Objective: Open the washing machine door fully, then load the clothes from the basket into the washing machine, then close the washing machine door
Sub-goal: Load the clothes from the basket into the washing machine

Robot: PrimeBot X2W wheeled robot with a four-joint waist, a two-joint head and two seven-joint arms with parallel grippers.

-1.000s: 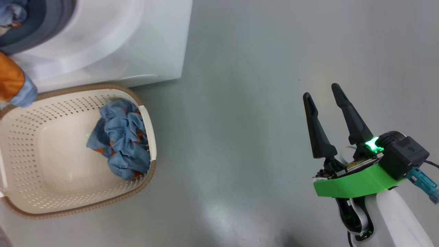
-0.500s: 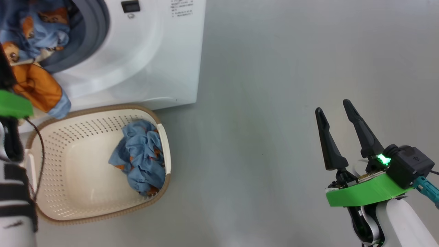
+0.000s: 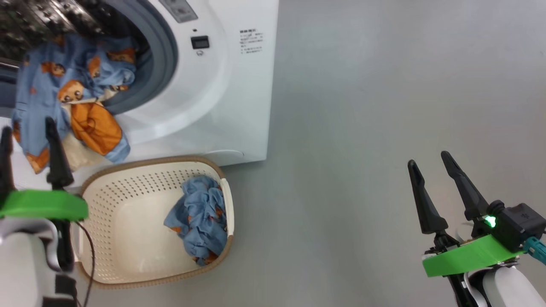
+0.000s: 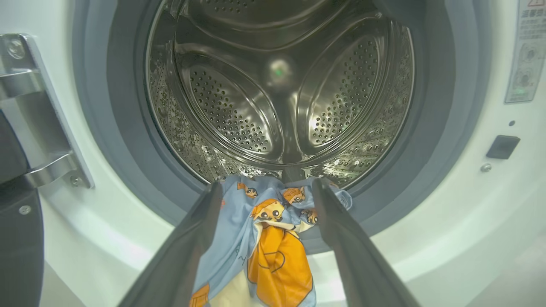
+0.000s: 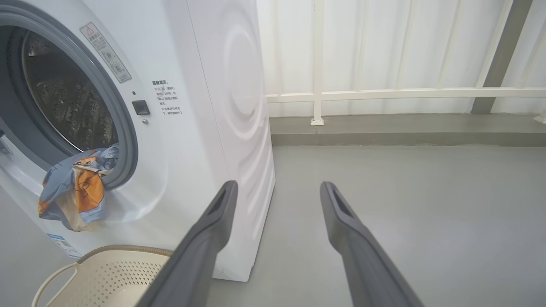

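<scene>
Left claw (image 3: pixel 26 128), spread and empty, faces the hanging garment (image 3: pixel 64 85) on the lip of the washing machine (image 3: pixel 230 85). Other garment (image 3: pixel 198 221) bunched in the basket (image 3: pixel 128 213), down-right of it; right claw (image 3: pixel 428 159), spread too, well apart.

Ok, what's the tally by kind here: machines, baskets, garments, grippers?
Front-loading washing machine: 1
Cream perforated basket: 1
Light blue printed garments: 2 (draped garment hanging out of the washing machine, crumpled garment in the basket)
Grippers: 2 (left gripper, right gripper, both open)
Total: 6
</scene>
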